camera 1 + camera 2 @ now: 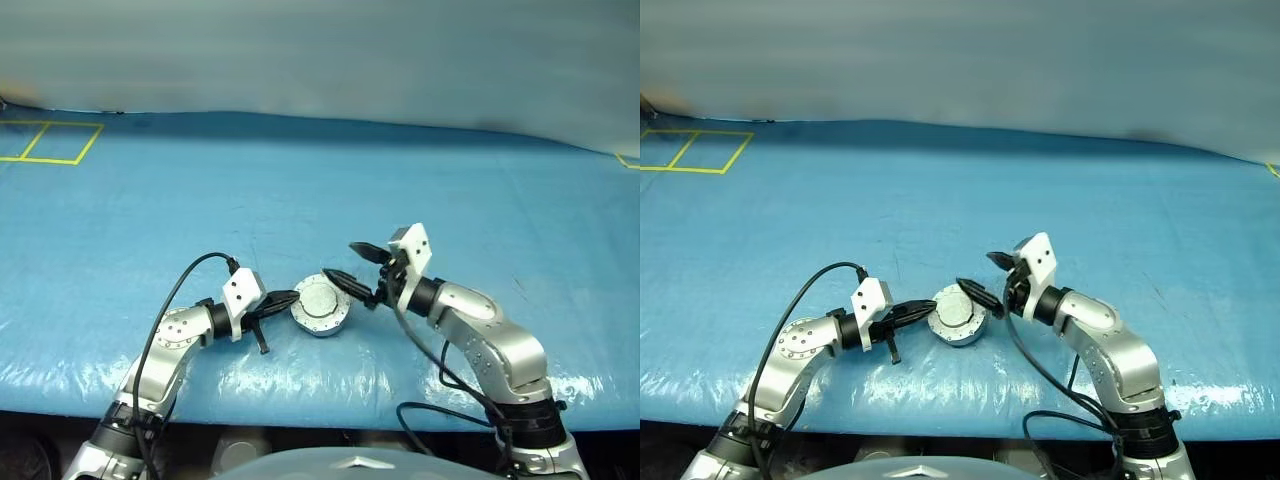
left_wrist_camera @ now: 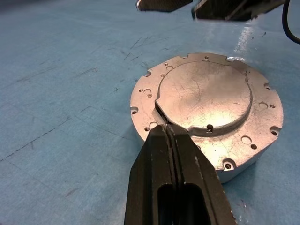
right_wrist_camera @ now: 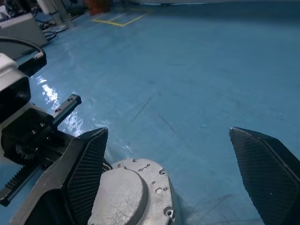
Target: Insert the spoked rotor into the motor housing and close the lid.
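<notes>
The motor housing [image 1: 322, 326] sits on the blue table near its front edge. The lid [image 2: 211, 93] lies flat and closed on it, plain silver face up. The spoked rotor is hidden. My left gripper [image 1: 290, 298] is shut, and its fingertips [image 2: 166, 133] rest against the raised step of the lid on the left side. My right gripper [image 1: 353, 267] is open just right of the housing and a little above it. One finger [image 3: 89, 164] hangs over the lid's edge and the other finger [image 3: 267, 168] is raised clear. Nothing is held.
Blue sheeting covers the table [image 1: 450, 180], whose front edge [image 1: 320, 405] lies just below the housing. Yellow tape squares [image 1: 50, 142] mark the far left corner. A black cable [image 1: 170, 300] loops over my left arm.
</notes>
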Tool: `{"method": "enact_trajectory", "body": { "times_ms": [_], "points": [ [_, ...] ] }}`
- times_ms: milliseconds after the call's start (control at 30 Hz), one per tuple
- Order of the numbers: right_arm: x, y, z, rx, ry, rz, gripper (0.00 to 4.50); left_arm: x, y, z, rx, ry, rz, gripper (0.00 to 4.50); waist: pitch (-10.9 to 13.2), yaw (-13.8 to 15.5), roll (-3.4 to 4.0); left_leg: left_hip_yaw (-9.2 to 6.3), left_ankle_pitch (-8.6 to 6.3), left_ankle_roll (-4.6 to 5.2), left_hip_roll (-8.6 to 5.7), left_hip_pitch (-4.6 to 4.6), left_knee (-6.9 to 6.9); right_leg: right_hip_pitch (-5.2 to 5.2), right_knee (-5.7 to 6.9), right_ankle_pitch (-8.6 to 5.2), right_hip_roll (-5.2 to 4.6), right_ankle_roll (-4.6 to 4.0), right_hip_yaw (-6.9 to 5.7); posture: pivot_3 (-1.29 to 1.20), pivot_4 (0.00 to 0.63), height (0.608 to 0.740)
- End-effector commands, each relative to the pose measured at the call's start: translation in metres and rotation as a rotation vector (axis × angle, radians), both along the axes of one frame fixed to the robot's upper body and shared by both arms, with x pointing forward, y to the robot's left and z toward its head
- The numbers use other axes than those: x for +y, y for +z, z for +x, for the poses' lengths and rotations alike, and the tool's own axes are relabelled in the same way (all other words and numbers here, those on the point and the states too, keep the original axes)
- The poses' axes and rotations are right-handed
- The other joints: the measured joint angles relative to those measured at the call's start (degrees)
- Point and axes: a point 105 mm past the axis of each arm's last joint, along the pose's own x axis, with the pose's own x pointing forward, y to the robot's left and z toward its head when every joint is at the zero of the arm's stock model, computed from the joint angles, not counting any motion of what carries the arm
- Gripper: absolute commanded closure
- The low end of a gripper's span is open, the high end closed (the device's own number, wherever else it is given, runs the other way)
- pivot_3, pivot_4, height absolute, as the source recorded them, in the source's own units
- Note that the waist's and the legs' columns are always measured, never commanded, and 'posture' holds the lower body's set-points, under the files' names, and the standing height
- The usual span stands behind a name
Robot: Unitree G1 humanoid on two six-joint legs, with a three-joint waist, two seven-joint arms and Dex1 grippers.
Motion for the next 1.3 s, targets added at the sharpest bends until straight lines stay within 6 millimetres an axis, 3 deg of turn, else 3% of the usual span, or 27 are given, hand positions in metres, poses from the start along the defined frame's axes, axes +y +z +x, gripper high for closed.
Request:
{"method": "enact_trajectory", "body": {
  "times_ms": [33, 167, 333, 600, 867, 1100, 1200, 1300],
  "points": [
    [-0.015, -0.006, -0.001, 0.161, -0.05, 0.134, 0.14, 0.002, -0.016, -0.006, 0.054, -0.006, 0.054, 4.5, 0.0, 0.0, 0.0, 0.01, 0.0, 0.0, 0.0, 0.0, 0.0, 0.0, 0.0, 0.0, 0.0, 0.0, 0.0, 0.0, 0.15, 0.74],
    [-0.017, -0.021, -0.011, 0.335, -0.047, 0.24, 0.14, 0.003, -0.017, -0.007, 0.054, -0.004, 0.051, 4.5, 0.0, -0.1, 0.1, 0.02, 0.0, 0.0, 0.01, 0.0, -0.02, -0.03, 0.01, -0.01, 0.01, -0.02, 0.02, 0.0, 0.15, 0.74],
    [0.004, -0.034, -0.035, 0.469, 0.053, 0.299, 0.14, 0.005, -0.018, -0.009, 0.058, -0.006, 0.055, 4.5, 0.0, -0.5, 0.12, 0.02, 0.0, 0.01, 0.03, 0.0, -0.07, -0.04, 0.0, -0.03, 0.03, -0.05, 0.02, 0.0, 0.15, 0.74],
    [0.011, -0.044, -0.043, 0.583, 0.067, 0.42, 0.14, 0.006, -0.021, -0.01, 0.063, -0.012, 0.065, 4.5, 0.0, -0.6, 0.13, 0.03, 0.0, 0.01, 0.04, 0.0, -0.11, -0.06, -0.06, -0.04, 0.03, -0.05, 0.02, 0.0, 0.15, 0.74],
    [0.018, -0.067, -0.046, 0.682, 0.023, 0.407, 0.14, 0.005, -0.021, -0.01, 0.063, -0.013, 0.069, 4.5, 0.0, -0.7, 0.12, 0.04, 0.0, 0.0, 0.05, -0.02, -0.21, -0.09, -0.15, -0.04, 0.03, -0.06, 0.02, 0.0, 0.15, 0.74],
    [0.008, -0.077, -0.043, 0.705, -0.039, 0.421, 0.14, 0.006, -0.023, -0.01, 0.064, -0.008, 0.08, 4.5, -0.2, -0.7, 0.1, 0.03, 0.0, 0.0, 0.06, -0.01, -0.23, -0.05, -0.21, -0.04, 0.04, -0.06, 0.01, 0.0, 0.15, 0.74],
    [0.0, -0.075, -0.038, 0.686, -0.078, 0.46, 0.74, 0.006, -0.024, -0.01, 0.067, -0.007, 0.078, 4.5, -0.2, -0.7, 0.08, 0.02, 0.0, 0.0, 0.06, 0.0, -0.23, -0.02, -0.25, -0.04, 0.03, -0.05, 0.01, 0.0, 0.15, 0.74],
    [-0.005, -0.073, -0.034, 0.666, -0.095, 0.464, 1.76, 0.007, -0.026, -0.011, 0.069, -0.006, 0.078, 4.5, -0.3, -0.7, 0.17, 0.02, -0.01, 0.01, 0.06, -0.02, -0.31, 0.03, -0.47, 0.0, 0.02, 0.0, 0.01, 0.0, 0.15, 0.74]
  ]
}}
